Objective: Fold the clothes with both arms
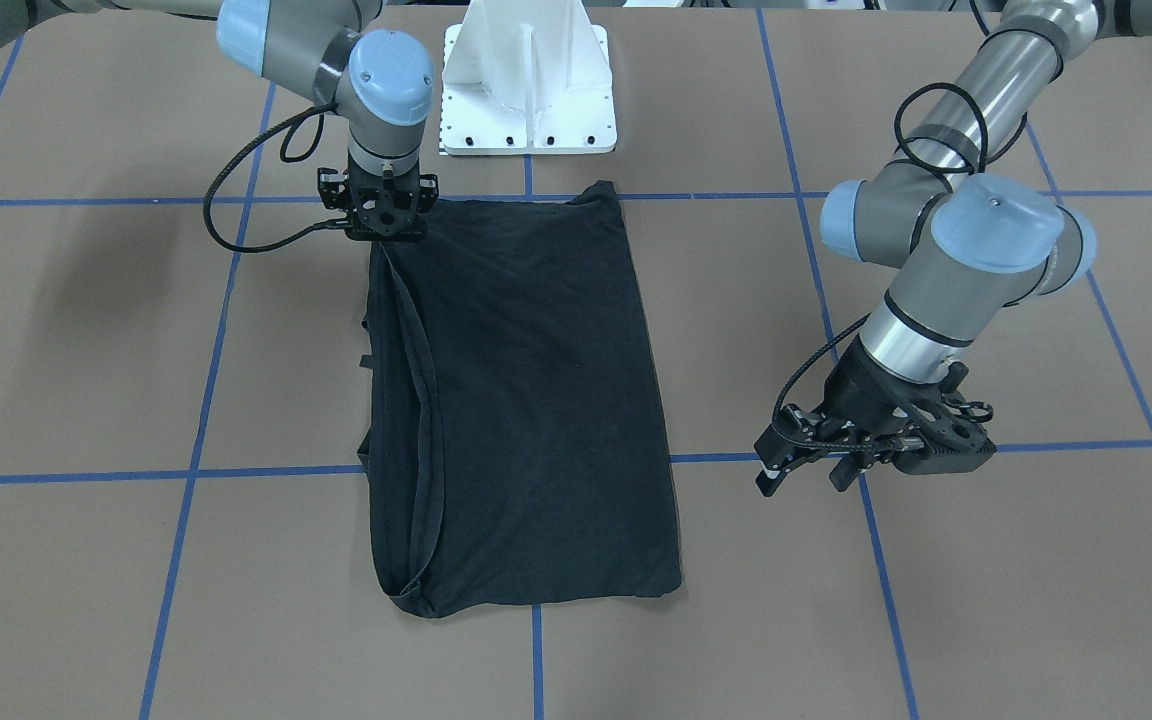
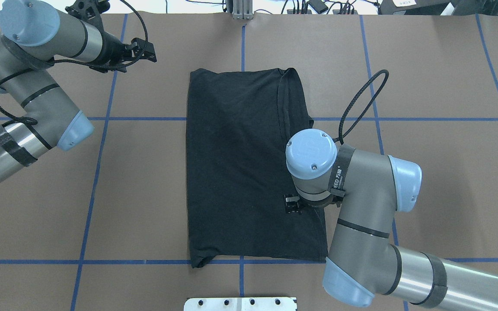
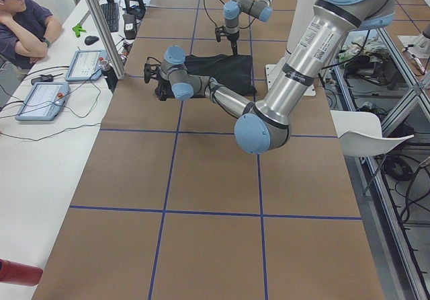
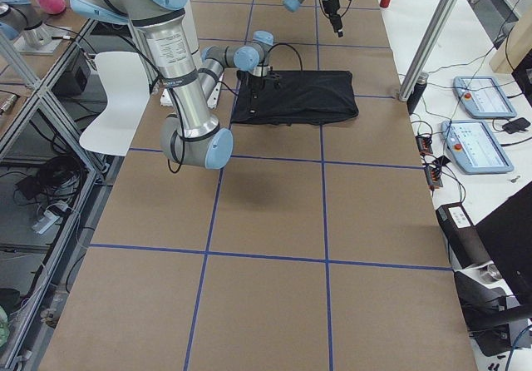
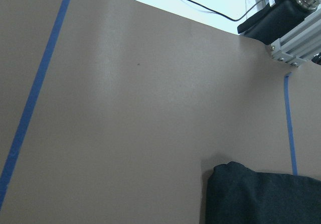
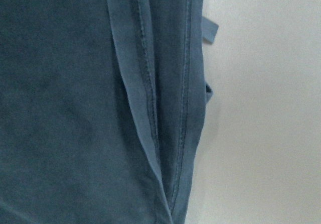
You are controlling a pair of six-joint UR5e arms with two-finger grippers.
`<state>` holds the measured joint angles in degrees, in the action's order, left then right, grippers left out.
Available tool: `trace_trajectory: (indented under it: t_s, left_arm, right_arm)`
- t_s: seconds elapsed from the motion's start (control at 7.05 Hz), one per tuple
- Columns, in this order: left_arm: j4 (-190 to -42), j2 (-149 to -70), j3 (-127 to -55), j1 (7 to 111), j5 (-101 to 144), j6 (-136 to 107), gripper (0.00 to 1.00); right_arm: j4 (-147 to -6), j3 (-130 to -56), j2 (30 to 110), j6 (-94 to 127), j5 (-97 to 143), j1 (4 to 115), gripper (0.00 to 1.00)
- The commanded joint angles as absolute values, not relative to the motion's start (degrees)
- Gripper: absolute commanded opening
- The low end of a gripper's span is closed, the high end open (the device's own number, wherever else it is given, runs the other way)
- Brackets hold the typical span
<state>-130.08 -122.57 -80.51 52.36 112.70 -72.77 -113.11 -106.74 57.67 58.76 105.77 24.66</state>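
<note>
Matt black cloth T-shirt [image 1: 536,400], matt brown paper tabletop [image 1: 86,350]

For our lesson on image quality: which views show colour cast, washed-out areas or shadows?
Right wrist view: the black T-shirt looks bluish and soft, the table washed pale. Left wrist view: beyond the table edge the white surface is washed out. Front-facing view: a soft shadow on the table.

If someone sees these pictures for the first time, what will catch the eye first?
A black T-shirt, folded into a long rectangle, lies in the middle of the brown table. The right gripper is over one corner near the robot's base, while the left gripper hangs over bare table beside it.
</note>
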Motion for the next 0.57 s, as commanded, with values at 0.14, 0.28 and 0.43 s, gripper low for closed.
trace_trajectory:
  t_s: [0.14,0.28,0.43]
  left_arm:
    - [-130.1,-122.8,-80.5,52.4,112.8,-72.8,1.0]
    - [-130.1,-122.8,-80.5,52.4,112.8,-72.7,1.0]
    - [-130.1,-122.8,-80.5,52.5,112.8,-72.7,1.0]
  right_arm:
    - [-100.5,-96.5,55.4,53.3,103.5,27.3,1.0]
    - [-99.3,-95.4,55.4,52.9,103.5,27.4,1.0]
    - [-99.3,-95.4,55.4,51.7,103.4,27.5,1.0]
